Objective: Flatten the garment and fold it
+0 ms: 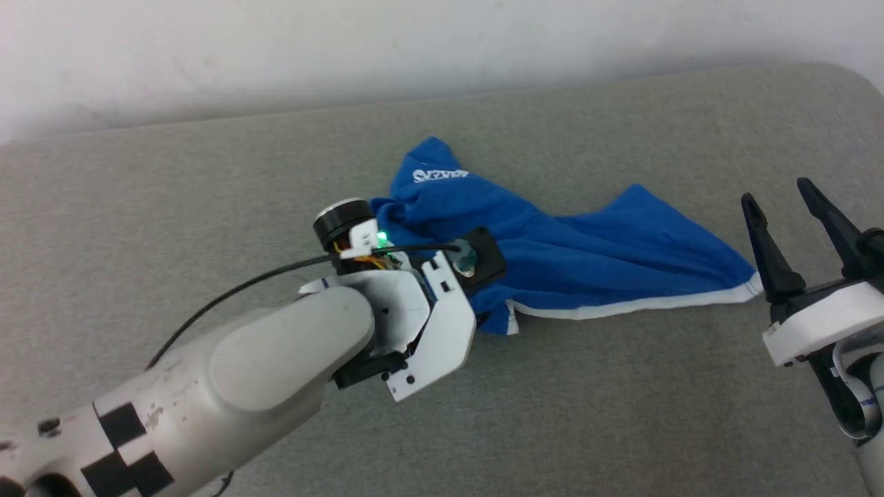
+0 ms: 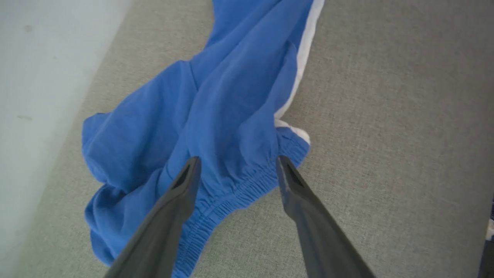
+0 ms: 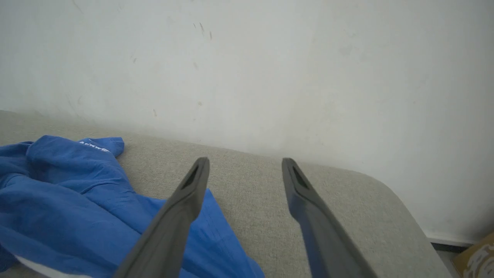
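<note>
Surface: grey woven padded top [image 1: 207, 207] with a rounded far corner, set against a plain white wall [image 1: 276, 48]. Item: the garment [image 1: 552, 255], bright blue shorts, lying crumpled mid-surface and drawn out into a long twisted shape. A white script logo [image 1: 440, 174] sits on the raised far fold, and white trim [image 1: 621, 307] runs along the near hem to the robot's right. Condition: unflattened, layers bunched, no fold begun. Handling, as judged: light, limp knit cloth with no stiffness. It should drape and drag rather than slide cleanly, and a pinch may catch one layer or several. Best holds appear to be the gathered elastic waistband [image 2: 231, 185], thicker and grippier, and the trimmed hem corner at the opposite end. Left gripper [image 2: 238, 160]: jaws spread, fingers straddling the waistband from above, not clenched on it. Right gripper [image 1: 777, 193]: jaws spread, holding nothing, just beside the hem corner. Risk, as judged: pulling on one end alone tightens the twist.
</note>
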Robot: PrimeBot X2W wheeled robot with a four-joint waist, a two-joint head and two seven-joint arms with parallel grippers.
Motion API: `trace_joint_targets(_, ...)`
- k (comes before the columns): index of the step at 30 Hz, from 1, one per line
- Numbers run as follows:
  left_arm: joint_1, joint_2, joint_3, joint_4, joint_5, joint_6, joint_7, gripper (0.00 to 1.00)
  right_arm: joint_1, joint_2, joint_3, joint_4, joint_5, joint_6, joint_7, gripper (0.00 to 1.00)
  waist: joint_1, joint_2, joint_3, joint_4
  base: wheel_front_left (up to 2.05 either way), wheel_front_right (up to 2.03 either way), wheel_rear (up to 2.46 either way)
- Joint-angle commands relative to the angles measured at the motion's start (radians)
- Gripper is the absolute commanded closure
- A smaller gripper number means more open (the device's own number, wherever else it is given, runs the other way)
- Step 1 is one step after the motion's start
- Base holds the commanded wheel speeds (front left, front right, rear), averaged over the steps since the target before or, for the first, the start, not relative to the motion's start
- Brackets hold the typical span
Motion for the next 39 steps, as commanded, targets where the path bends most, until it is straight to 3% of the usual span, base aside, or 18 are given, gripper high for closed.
trace_joint_targets(1, -0.044, 0.001, -0.028, -0.005, -0.016, -0.006, 0.015, 0.00, 0.002, 0.013, -0.005, -0.010, -0.006, -0.002, 0.000, 0.00, -0.0001, 0.0000, 0.066, -0.068, 0.00, 0.00, 0.00)
trace_joint_targets(4, -0.074, -0.010, -0.054, -0.003, -0.036, -0.006, 0.054, 0.00, -0.004, 0.031, -0.013, -0.015, -0.008, -0.002, -0.007, 0.00, -0.0001, 0.0000, 0.101, -0.102, 0.00, 0.00, 0.00)
trace_joint_targets(8, -0.009, -0.020, -0.057, -0.019, 0.030, -0.006, 0.170, 0.00, -0.019, 0.053, -0.014, -0.001, -0.006, -0.002, -0.023, 0.00, -0.0001, 0.0000, 0.141, -0.140, 0.00, 0.00, 0.00)
trace_joint_targets(15, 0.099, -0.005, -0.057, -0.021, 0.074, -0.006, 0.291, 0.00, -0.043, 0.061, -0.012, 0.041, 0.001, -0.002, -0.048, 0.00, -0.0001, 0.0000, 0.170, -0.153, 0.00, 0.00, 0.00)
trace_joint_targets(16, 0.113, -0.002, -0.057, -0.024, 0.075, -0.006, 0.301, 0.29, -0.046, 0.062, -0.012, 0.047, 0.001, -0.002, -0.051, 0.00, -0.0001, 0.0000, 0.171, -0.151, 0.00, 0.00, 0.00)
trace_joint_targets(17, 0.121, -0.002, -0.057, -0.031, 0.078, -0.006, 0.303, 0.91, -0.048, 0.062, -0.015, 0.054, 0.001, -0.002, -0.053, 0.00, -0.0001, 0.0000, 0.171, -0.146, 0.00, 0.00, 0.00)
trace_joint_targets(18, 0.127, 0.000, -0.057, -0.039, 0.080, -0.006, 0.301, 1.00, -0.050, 0.063, -0.017, 0.060, 0.000, -0.002, -0.055, 0.00, -0.0001, 0.0000, 0.169, -0.141, 0.00, 0.00, 0.00)
trace_joint_targets(23, 0.094, 0.030, -0.057, -0.081, 0.076, -0.006, 0.197, 1.00, -0.044, 0.060, -0.027, 0.072, -0.007, -0.002, -0.062, 0.00, -0.0001, 0.0000, 0.136, -0.099, 0.00, 0.00, 0.00)
trace_joint_targets(28, 0.045, 0.133, -0.057, -0.125, 0.061, -0.006, 0.094, 1.00, 0.000, 0.060, -0.055, 0.074, -0.019, -0.002, -0.064, 0.00, -0.0001, 0.0000, 0.075, -0.043, 0.00, 0.00, 0.00)
trace_joint_targets(35, 0.055, 0.334, -0.058, -0.183, 0.003, -0.006, 0.121, 1.00, 0.065, 0.069, -0.067, 0.070, -0.023, -0.002, -0.065, 0.00, -0.0001, 0.0000, 0.015, 0.007, 0.00, 0.00, 0.00)
trace_joint_targets(39, 0.145, 0.370, -0.058, -0.167, -0.058, -0.006, 0.150, 1.00, 0.081, 0.080, -0.052, 0.069, -0.025, -0.002, -0.065, 0.00, -0.0001, 0.0000, -0.003, 0.017, 0.00, 0.00, 0.00)
